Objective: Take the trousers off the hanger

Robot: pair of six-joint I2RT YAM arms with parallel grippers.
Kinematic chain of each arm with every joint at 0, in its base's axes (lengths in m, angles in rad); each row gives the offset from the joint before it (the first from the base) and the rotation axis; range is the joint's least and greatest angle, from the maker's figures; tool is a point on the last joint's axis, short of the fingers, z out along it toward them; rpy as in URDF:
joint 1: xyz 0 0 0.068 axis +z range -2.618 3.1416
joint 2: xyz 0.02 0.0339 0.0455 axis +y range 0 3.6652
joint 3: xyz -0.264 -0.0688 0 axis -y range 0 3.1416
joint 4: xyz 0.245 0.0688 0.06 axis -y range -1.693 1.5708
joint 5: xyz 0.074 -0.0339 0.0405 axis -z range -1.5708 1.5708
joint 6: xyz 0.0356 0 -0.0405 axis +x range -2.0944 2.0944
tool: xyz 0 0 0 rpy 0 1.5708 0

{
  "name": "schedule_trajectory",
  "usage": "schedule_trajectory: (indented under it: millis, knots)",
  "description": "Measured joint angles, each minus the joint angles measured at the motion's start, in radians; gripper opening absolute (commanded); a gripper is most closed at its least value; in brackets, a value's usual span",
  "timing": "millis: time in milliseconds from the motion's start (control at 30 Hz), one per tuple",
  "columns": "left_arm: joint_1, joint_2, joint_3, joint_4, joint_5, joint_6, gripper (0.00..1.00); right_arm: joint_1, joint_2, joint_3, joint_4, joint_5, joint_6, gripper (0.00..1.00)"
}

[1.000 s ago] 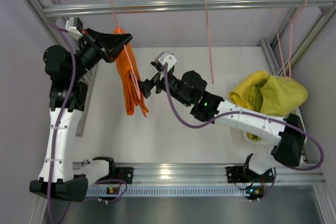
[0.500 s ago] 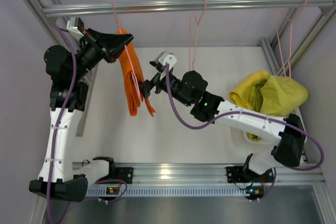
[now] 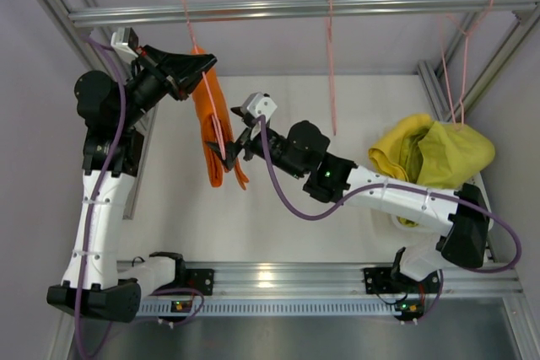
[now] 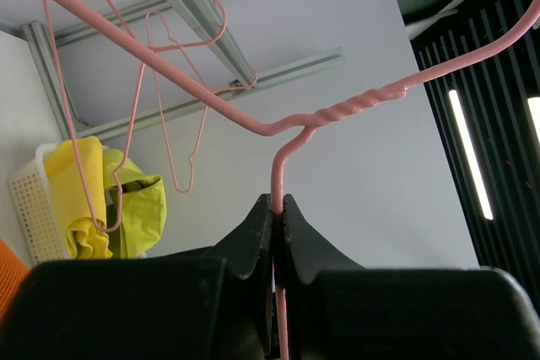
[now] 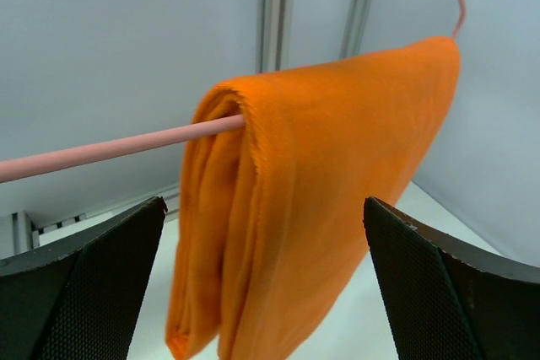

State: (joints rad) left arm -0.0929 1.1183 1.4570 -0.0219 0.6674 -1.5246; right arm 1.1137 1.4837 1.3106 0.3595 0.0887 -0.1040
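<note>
The bright orange trousers (image 3: 205, 124) hang folded over the bar of a pink wire hanger (image 3: 187, 18) that is unhooked from the overhead rail. My left gripper (image 3: 202, 63) is shut on the hanger's neck; in the left wrist view the pink hanger (image 4: 278, 166) rises from between the pressed jaws of that gripper (image 4: 277, 208). My right gripper (image 3: 231, 154) is open at the lower half of the cloth. In the right wrist view the orange trousers (image 5: 321, 200) hang between the wide-spread fingers of that gripper (image 5: 266, 280), draped over the hanger bar (image 5: 110, 149).
Yellow trousers (image 3: 401, 153) and yellow-green trousers (image 3: 456, 153) lie heaped in a white basket (image 4: 29, 208) at the right. Two bare pink hangers (image 3: 331, 65) (image 3: 460, 56) dangle from the metal rail (image 3: 295, 10). Frame posts stand at both sides.
My right gripper has moved left and closed in on the orange trousers, staying open. The middle bare hanger swung and hangs edge-on again. The left arm has held still.
</note>
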Motion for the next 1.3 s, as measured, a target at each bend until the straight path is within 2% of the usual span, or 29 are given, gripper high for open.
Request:
schedule_trajectory:
  millis: [467, 567, 733, 1000, 1300]
  knots:
    - [-0.006, 0.001, -0.002, 0.001, 0.000, -0.003, 0.00, -0.004, -0.025, -0.021, -0.005, 0.073, -0.004, 0.99]
    - [-0.006, 0.001, -0.002, 0.005, 0.000, -0.004, 0.00, -0.006, -0.061, -0.041, -0.006, 0.095, 0.000, 0.95]
    - [-0.006, 0.002, -0.002, 0.008, 0.000, -0.008, 0.00, -0.009, -0.117, -0.053, 0.000, 0.125, 0.000, 0.82]
    - [-0.006, 0.005, -0.002, 0.013, 0.000, -0.011, 0.00, -0.012, -0.111, -0.053, 0.013, 0.135, 0.009, 0.93]
    - [-0.007, 0.019, -0.003, 0.014, 0.000, -0.013, 0.00, -0.012, -0.087, -0.053, 0.014, 0.127, 0.029, 0.93]
